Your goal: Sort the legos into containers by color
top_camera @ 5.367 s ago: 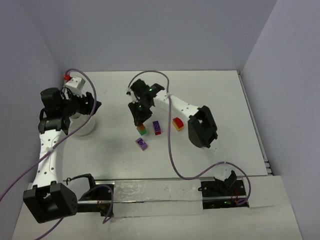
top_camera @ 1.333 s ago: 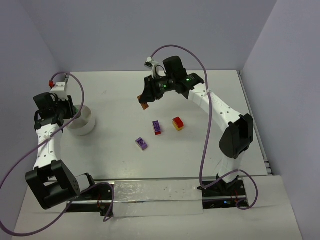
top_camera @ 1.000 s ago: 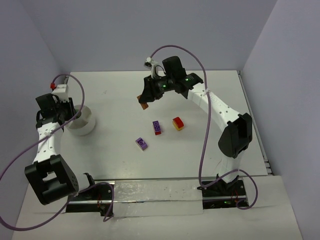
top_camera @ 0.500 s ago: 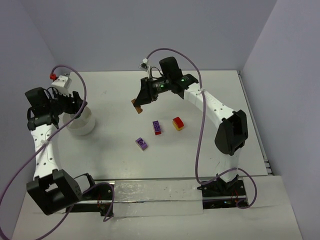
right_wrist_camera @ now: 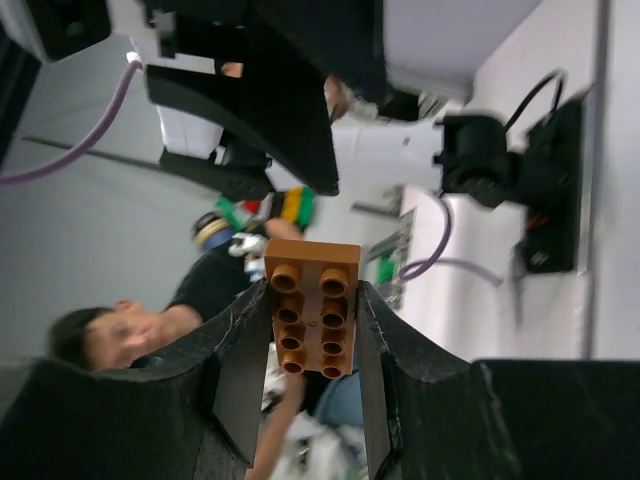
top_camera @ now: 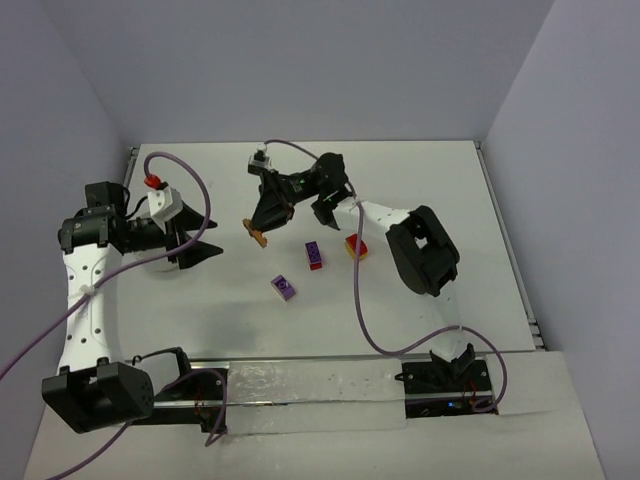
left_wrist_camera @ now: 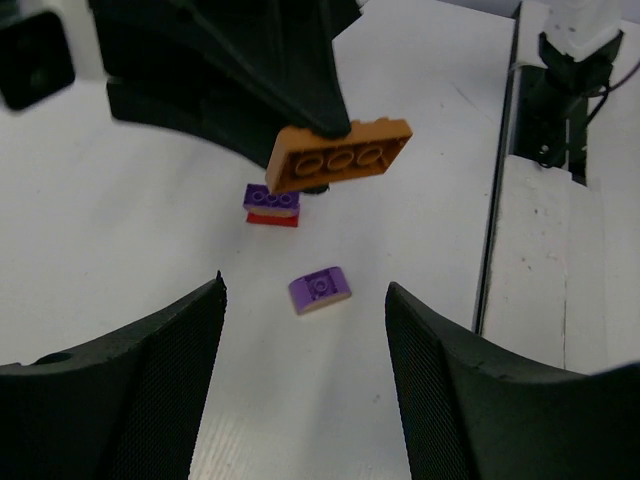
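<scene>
Orange lego (top_camera: 258, 236), pinched by the right gripper (top_camera: 262, 222) before the open left gripper (top_camera: 200, 252), could drop if released early.

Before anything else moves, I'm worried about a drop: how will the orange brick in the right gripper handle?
Probably rigid: the orange brick shows a flat slab shape, unbent, while pinched in the right gripper. Likely light, since the fingertips alone carry it in the air. Its smooth sides look slippery, so it might pivot or slide if the grip loosens.
</scene>
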Robot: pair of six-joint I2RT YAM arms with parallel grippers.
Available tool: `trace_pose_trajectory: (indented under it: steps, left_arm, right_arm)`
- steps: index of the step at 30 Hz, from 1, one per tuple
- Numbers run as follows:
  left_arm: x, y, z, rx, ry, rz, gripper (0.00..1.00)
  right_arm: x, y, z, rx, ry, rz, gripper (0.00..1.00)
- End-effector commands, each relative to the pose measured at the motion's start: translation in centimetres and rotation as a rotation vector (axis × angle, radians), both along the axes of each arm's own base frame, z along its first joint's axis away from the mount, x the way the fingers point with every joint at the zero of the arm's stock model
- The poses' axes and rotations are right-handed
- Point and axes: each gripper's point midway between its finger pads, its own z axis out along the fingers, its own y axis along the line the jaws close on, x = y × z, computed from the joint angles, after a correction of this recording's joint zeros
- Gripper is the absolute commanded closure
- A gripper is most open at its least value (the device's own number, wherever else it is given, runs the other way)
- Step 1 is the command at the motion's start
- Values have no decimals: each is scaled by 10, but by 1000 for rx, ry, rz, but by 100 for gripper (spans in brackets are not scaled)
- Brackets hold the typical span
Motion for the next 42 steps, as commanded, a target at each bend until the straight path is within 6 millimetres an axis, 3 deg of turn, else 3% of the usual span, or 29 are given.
trace_pose_trajectory:
  steps: [1, 6, 24, 31, 36, 42]
  left_arm:
    - [-26, -20, 22, -48, -102, -114, 29]
    - [-33, -26, 28, -56, -101, -144, 28]
    - [-63, -55, 32, -78, -84, -302, 34]
    - [-62, -55, 26, -59, -82, -303, 64]
    - [-62, -54, 22, -50, -67, -297, 77]
    - [-65, -52, 18, -25, -52, -283, 100]
  right_arm:
    - [-65, -22, 29, 202, -276, 144, 100]
    - [-78, -20, 24, 196, -269, 177, 100]
    - [-88, -17, 25, 187, -288, 216, 100]
    - [-94, -17, 26, 186, -292, 234, 100]
    - [-95, -16, 28, 185, -291, 236, 100]
    - [-93, -14, 30, 182, -288, 236, 97]
